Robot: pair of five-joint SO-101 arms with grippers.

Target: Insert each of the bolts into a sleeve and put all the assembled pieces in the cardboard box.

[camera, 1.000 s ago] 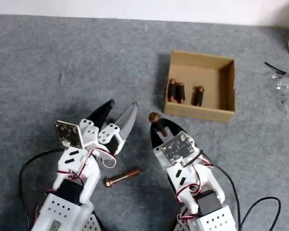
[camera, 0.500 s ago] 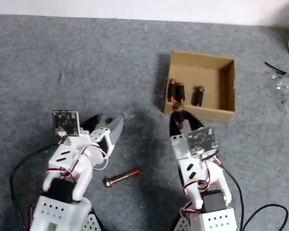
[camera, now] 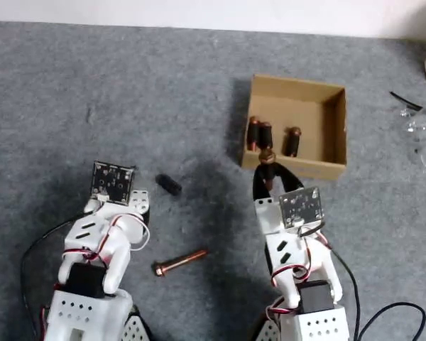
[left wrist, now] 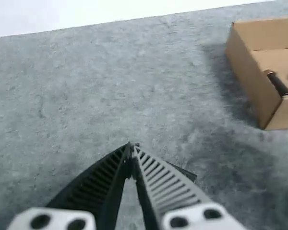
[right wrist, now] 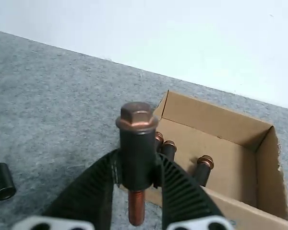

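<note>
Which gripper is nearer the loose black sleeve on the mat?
Left. The left gripper sits close beside the sleeve; the right gripper is farther, by the cardboard box, shut on an assembled bolt.

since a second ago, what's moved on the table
The right gripper, shut on the sleeved bolt, swung over to the near wall of the cardboard box. The left gripper closed and drew back, uncovering a black sleeve. The loose bolt and the three pieces in the box stayed.

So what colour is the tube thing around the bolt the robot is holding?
Black. The sleeve around the copper bolt shows best in the right wrist view.
</note>
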